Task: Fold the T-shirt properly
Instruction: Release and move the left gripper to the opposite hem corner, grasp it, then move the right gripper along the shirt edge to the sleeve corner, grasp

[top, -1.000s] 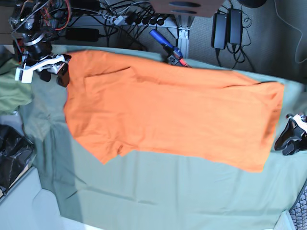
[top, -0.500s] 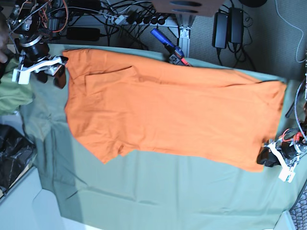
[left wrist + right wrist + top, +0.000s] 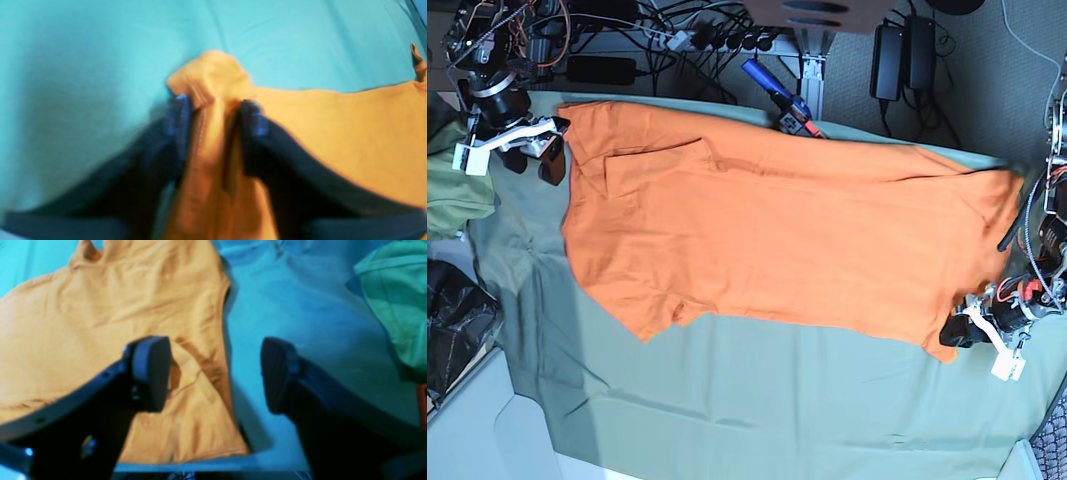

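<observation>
Left wrist: T-shirt (image 3: 213,140) corner between left tool (image 3: 213,110)

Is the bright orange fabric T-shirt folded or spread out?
Partly folded: the orange T-shirt lies flat across the sage-green cloth, with its far long side and sleeve folded inward.

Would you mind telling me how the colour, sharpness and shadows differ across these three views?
Both wrist views carry a cyan cast; the left wrist view blurs the left claw and T-shirt; base view shows truer colour, with a shadow band on the sage-green cloth.
</observation>
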Robot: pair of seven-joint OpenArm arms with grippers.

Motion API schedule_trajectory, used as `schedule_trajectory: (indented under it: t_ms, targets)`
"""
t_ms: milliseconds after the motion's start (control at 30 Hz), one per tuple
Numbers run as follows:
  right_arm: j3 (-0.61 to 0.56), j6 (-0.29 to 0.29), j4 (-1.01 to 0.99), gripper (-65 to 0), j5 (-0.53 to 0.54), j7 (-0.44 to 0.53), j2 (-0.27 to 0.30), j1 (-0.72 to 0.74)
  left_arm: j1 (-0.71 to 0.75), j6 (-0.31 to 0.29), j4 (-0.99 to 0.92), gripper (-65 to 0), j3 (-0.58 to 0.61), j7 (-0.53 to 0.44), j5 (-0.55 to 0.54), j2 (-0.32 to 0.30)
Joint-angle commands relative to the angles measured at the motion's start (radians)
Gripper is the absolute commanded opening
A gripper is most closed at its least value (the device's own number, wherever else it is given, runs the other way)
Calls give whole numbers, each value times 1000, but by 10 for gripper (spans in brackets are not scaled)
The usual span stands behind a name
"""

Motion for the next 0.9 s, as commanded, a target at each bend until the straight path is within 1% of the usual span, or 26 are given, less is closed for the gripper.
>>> schedule_trajectory:
  t_ms: [0,67,100,333,567,700,867]
  targets:
    - [9,90,16,-228,13,23,17,5,-19,-8,10,-517,-1,15,-6,-8]
    - [9,90,16,-228,13,23,17,5,-19,-8,10,-641,-1,16,-5,-10]
    - [9,90,16,-228,13,23,17,5,-20,-8,11,-650,-1,19,-5,-10]
    - [9,89,16,-228,13,21,29,61,-19,-8,13,-650,-1,61,-5,-13]
    - [9,89,-16,-228,-18,27,39,237,-19,-8,14,-650,-1,77,-11,-18]
    - [-7,90,-148,-228,-40,49,48,369,-19,-8,39,-650,-1,86,-9,-18]
    - [-105,91,-463,-228,-42,50,100,588,-19,-8,68,-650,-1,85,-4,-18]
